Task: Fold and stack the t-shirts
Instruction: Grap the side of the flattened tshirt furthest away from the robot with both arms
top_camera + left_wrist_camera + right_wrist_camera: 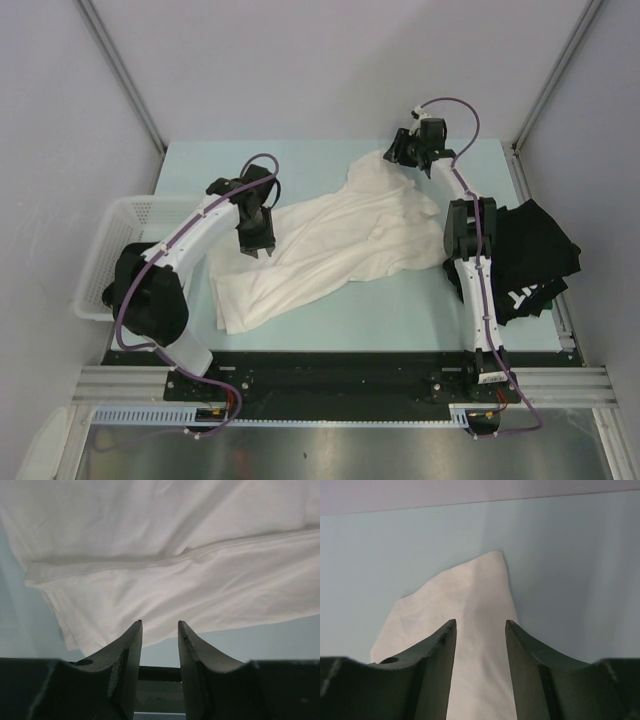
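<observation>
Cream t-shirt [330, 240] sprawls across the desk [400, 315] mid-frame; left pincer [160, 624] and right pincer [480, 621] both gape partly, holding nothing.

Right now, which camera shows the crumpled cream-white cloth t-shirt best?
The top external view: there the cream-white cloth t-shirt shows whole, spread crumpled across the pale table. The left wrist view shows only a hemmed edge of it, close up. The right wrist view shows only one pointed corner.
</observation>
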Motion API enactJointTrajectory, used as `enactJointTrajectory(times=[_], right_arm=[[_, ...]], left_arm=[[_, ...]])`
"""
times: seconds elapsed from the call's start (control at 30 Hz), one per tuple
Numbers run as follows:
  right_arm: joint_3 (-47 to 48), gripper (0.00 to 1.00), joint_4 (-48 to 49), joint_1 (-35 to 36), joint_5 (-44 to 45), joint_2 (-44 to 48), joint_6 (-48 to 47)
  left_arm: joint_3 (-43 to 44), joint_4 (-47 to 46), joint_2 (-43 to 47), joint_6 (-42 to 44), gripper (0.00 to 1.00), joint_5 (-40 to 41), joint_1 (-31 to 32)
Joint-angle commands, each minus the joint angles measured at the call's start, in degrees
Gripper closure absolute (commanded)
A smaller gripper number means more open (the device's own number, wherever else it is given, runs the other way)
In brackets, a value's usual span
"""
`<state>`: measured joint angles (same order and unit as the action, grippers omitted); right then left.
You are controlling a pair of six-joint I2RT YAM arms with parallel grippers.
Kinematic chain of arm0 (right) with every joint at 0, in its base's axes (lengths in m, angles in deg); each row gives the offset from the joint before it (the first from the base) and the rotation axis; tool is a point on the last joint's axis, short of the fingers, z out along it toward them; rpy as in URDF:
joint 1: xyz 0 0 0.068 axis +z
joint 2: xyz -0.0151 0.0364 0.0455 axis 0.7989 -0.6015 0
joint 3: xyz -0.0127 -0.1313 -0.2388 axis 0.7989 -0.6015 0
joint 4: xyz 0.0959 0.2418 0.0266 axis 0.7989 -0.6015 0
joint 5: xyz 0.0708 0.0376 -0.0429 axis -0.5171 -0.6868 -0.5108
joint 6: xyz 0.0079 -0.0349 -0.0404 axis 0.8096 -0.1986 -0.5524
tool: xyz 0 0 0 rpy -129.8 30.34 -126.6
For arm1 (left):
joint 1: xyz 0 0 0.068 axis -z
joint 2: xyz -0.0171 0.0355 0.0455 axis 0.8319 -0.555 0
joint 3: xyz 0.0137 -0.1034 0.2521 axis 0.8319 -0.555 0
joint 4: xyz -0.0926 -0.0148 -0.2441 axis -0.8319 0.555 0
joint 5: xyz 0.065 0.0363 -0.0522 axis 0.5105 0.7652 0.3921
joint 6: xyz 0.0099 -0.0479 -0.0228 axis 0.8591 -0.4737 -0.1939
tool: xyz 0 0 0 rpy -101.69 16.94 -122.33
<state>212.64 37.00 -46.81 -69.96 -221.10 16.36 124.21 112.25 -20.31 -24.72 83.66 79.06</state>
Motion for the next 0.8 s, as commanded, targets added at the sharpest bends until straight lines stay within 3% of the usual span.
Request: enactJointTrajectory(times=[0.0,0.77], right_arm=[[3.28,0.51,2.61,-0.77,0.78,-0.81,-0.74],[4.42,0.51,4.28,-0.33,0.26,-4.33,3.74]], left_arm=[[-0.06,-0.39,-0.04,0.59,0.60,-0.29,0.44],[-0.06,-0.13,-1.36,1.47,0.60,-0.20,0.44]])
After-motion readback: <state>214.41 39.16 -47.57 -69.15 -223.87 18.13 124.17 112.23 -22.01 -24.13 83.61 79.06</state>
